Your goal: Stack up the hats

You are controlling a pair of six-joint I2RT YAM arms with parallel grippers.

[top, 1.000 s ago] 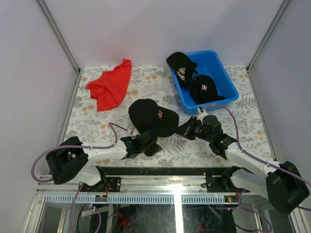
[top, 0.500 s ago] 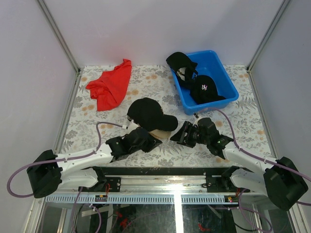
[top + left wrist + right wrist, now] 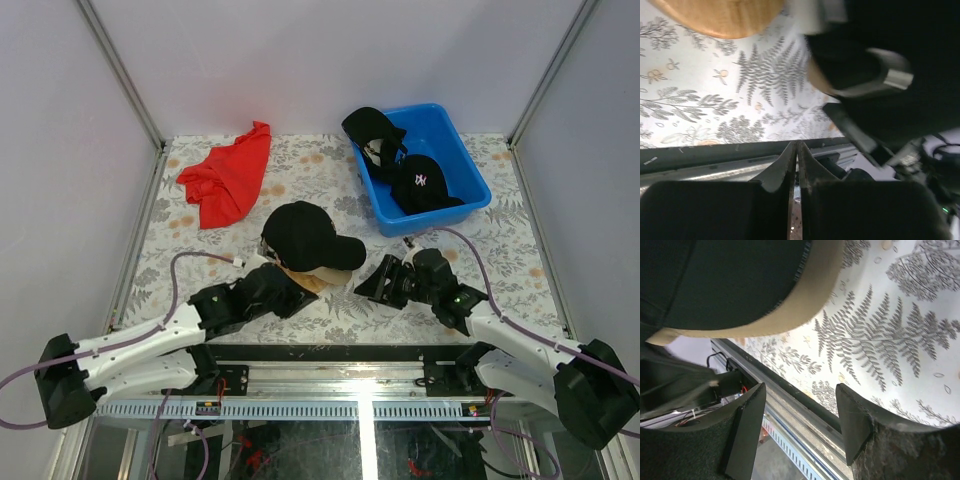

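The right claw (image 3: 800, 422) had sprung open and the left claw (image 3: 794, 165) clenched empty, leaving the soft black baseball cap (image 3: 300, 232) apparently stacked on the tan fabric cap (image 3: 318, 276).

right claw (image 3: 799, 392) opened, black cap (image 3: 300, 232) released

The black cap (image 3: 305, 235) is soft, matt cloth. The blue tub (image 3: 471, 151) is smooth, glossy plastic; the red cloth (image 3: 228, 175) looks matt.
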